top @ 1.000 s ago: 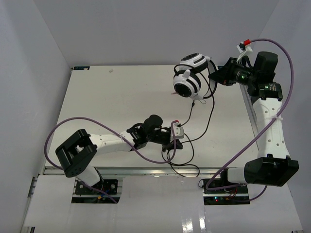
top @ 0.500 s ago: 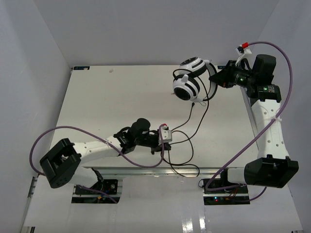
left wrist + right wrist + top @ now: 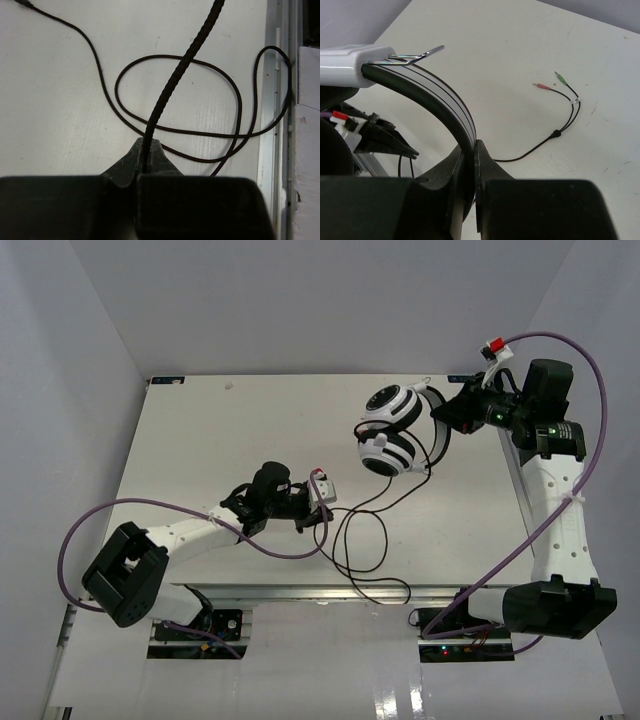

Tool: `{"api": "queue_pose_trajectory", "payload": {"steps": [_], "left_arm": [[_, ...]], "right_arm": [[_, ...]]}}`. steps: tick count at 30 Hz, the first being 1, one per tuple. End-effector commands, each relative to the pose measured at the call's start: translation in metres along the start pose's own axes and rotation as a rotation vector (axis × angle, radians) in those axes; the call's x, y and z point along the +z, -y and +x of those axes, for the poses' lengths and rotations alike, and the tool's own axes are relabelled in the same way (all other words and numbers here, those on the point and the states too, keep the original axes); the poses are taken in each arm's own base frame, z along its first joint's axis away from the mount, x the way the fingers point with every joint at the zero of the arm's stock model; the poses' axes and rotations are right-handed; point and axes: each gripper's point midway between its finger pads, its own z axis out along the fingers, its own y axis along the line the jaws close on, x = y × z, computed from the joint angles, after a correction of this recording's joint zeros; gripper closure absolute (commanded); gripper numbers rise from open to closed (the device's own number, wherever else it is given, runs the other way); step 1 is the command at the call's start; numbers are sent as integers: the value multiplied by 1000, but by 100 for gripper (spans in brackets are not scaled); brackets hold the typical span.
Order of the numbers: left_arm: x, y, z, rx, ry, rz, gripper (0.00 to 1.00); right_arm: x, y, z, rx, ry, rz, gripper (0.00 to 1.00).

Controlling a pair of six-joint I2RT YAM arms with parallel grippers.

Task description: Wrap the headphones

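**Headphones gripped by the band, cord pinched by the other arm**

The right gripper [image 3: 443, 420] is clamped narrow on the black-and-white headband [image 3: 432, 92] of the headphones [image 3: 390, 430], which sit over the far right part of the desk [image 3: 200, 430]. In the right wrist view the band arches up and away from the closed fingers [image 3: 487, 162], with the desk showing beneath it. The two white ear cups [image 3: 388, 453] lie close together, just left of that gripper.

The left gripper [image 3: 320, 506] is nearer the middle of the desk. Its jaws are closed tight on the thin black cord [image 3: 185, 60], which rises straight out from between them. The rest of the cord lies in loose loops on the desk, one reaching over the rail at the near edge. Beyond the headband, the cord's green and red plugs [image 3: 551, 81] rest on the desk.
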Motion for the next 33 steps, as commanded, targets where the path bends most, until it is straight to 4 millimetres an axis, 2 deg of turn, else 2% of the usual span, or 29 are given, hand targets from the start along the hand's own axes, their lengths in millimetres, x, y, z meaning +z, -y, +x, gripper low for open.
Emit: {"api": "queue_pose_trajectory", "payload": {"steps": [1,7,15,19,20,23,25,31,33], "left_arm": [[-12,-16,-28,89,40,-16,100],[-31,-48,-39,104,28,-87,100],[-54,-73,-72,132,54,-143,100],[-52,-84,-88,133,56,-141,100],[-50,-85,-86,122,46,-134,100],[-49,-94,-100,130,51,-143,100],[-49,-98,-102,125,40,-147,100],[-50,-104,-112,117,43,-162,100],[-54,-104,-119,124,51,-173,100]], "right_arm": [[-20,-20,-13,-186,23,-9,92],[-25,-23,4,-322,-32,-22,92],[-24,-13,33,-434,-128,27,92],[-13,-31,49,-483,-178,-33,92],[-8,-38,55,-502,-188,-55,92],[-2,-48,66,-564,-212,-47,92],[3,-56,75,-593,-226,-64,92],[13,-61,97,-667,-275,-47,92],[17,-54,105,-692,-296,-1,92]]}}
